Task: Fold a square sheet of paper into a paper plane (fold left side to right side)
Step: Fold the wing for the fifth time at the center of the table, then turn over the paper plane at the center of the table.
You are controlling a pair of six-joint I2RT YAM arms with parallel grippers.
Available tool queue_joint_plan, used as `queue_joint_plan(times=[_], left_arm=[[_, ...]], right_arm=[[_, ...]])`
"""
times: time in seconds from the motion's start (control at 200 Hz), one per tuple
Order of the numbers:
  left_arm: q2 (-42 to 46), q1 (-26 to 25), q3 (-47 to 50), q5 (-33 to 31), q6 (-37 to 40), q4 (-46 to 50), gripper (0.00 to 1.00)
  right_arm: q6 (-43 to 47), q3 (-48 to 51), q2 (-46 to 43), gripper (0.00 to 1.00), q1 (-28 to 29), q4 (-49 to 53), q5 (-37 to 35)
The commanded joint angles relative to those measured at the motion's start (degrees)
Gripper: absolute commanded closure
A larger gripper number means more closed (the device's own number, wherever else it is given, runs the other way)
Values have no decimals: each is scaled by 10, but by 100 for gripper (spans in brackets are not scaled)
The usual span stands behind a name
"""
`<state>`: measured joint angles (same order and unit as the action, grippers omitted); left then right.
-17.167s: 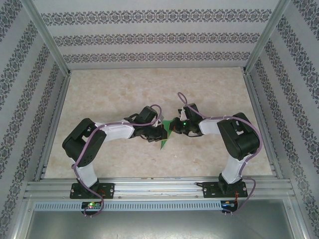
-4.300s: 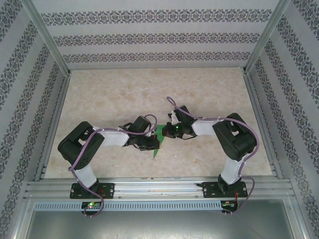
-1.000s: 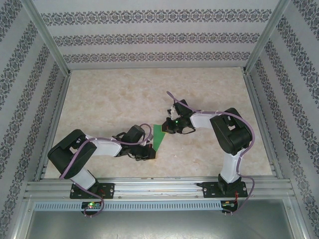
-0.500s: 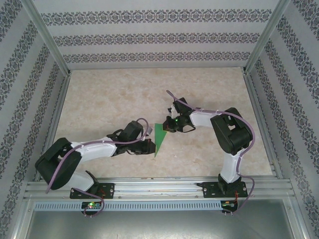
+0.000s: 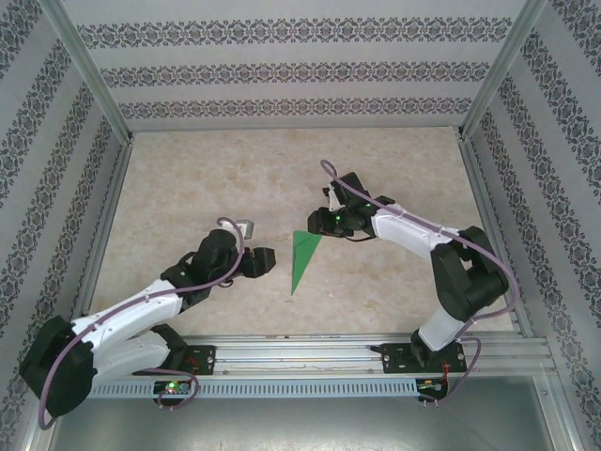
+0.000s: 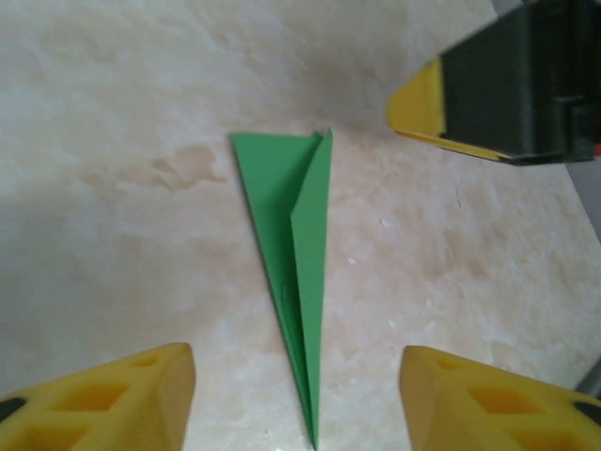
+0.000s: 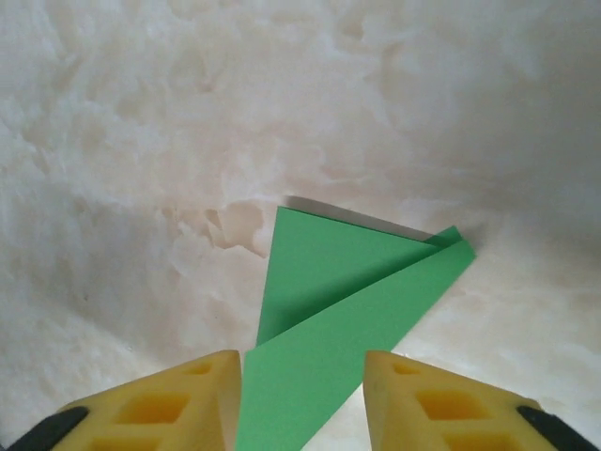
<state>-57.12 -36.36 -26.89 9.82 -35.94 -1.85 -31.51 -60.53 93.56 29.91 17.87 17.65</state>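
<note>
The paper plane [image 5: 302, 252] lies flat on the bench [image 5: 188, 188], nose toward the arm bases, between both arms. Left jaws and right jaws both stand apart, gripping nothing. I judge this is withdrawal: I'd lift each arm straight up first, so nothing brushes the wings.

We take this for a robot test cell in a lab: a marble-look bench [image 5: 188, 178] boxed by aluminium posts [image 5: 89, 70] and wallpaper panels [image 5: 291, 70] at nine, twelve and three o'clock. A left arm [image 5: 122, 318] and right arm [image 5: 406, 232] are bolted to a slotted rail [image 5: 300, 355] at six.
</note>
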Motion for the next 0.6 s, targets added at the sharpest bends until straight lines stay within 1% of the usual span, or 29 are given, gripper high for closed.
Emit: queue_joint_plan(times=[0.0, 0.045, 0.07, 0.115, 0.195, 0.255, 0.285, 0.37, 0.42, 0.525, 0.595], left_arm=[[40, 10, 19, -65, 31, 4, 33], [52, 10, 29, -72, 32, -2, 30], [59, 11, 34, -74, 33, -7, 29], [68, 12, 43, -77, 33, -13, 26], [81, 13, 60, -84, 27, -28, 21], [88, 15, 72, -86, 22, -44, 16], [90, 15, 78, -87, 20, -51, 13], [92, 16, 88, -90, 19, -69, 6], [91, 17, 93, -91, 20, -80, 0], [92, 18, 96, -94, 23, -86, 0], [94, 18, 98, -99, 23, -88, 0]], right_arm=[[25, -4, -38, 48, 19, 53, -85], [28, 2, -52, 39, 27, 61, -113], [28, 8, -60, 31, 30, 62, -133], [29, 24, -76, 22, 36, 60, -159], [23, 49, -103, 12, 44, 60, -202], [16, 64, -117, 7, 46, 60, -212], [15, 70, -123, 2, 48, 58, -211], [-6, 88, -138, 2, 50, 50, -210], [-26, 94, -142, 2, 53, 52, -213], [-60, 86, -141, 2, 64, 78, -220], [-89, 66, -130, 2, 80, 118, -243]])
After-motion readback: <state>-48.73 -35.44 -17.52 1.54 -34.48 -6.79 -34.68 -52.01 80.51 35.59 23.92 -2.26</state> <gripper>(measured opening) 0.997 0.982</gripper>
